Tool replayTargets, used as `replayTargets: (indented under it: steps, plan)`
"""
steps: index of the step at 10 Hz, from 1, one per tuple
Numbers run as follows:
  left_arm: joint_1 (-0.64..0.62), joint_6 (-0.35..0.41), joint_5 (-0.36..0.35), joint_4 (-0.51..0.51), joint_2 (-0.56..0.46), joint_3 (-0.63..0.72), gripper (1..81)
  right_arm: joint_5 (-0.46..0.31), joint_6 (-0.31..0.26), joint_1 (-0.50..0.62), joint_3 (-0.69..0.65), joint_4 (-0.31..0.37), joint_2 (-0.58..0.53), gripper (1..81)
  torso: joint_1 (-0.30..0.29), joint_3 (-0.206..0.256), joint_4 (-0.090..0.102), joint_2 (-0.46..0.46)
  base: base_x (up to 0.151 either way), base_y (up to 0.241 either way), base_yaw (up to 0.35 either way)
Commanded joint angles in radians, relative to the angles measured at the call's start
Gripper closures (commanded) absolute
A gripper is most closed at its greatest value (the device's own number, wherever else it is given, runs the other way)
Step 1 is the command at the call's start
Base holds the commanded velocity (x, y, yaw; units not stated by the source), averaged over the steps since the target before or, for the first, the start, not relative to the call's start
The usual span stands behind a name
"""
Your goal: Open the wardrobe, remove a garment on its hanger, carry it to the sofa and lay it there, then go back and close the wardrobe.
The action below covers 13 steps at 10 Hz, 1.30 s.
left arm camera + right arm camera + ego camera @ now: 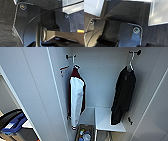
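Note:
The white wardrobe stands open right in front of me in the head view, with its left door swung wide and its right door at the picture's edge. The garment, a long black coat, hangs inside on the right. Its pale hanger hooks onto a short dark peg at the top. Nothing touches the coat.
A maroon jacket with white sleeves hangs inside on the left. Below the coat is a white shelf, and beside it a basket of small items. A dark and blue object sits low left. Both wrist views look down on dark carpet.

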Motion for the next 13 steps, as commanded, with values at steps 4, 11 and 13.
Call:
replayTargets:
  steps: [4, 11, 13]
  plan:
    - [-0.035, 0.004, 0.048, 0.029, 0.004, 0.010, 1.0, 0.028, 0.011, -0.159, -0.153, 0.208, 0.077, 1.0, 0.000, 0.000, 0.000, 0.000, 0.000, 0.000, 0.000]
    - [-0.016, -0.008, 0.054, 0.012, 0.003, 0.007, 1.0, 0.097, -0.529, -0.237, -0.229, 0.637, 0.134, 1.0, 0.000, 0.000, 0.000, 0.000, 0.000, 0.000, 0.000]
    - [-0.016, -0.011, 0.089, 0.009, -0.003, 0.005, 1.0, 0.096, -0.599, -0.238, -0.230, 0.738, 0.145, 1.0, 0.000, 0.000, 0.000, 0.000, 0.000, 0.000, 0.000]
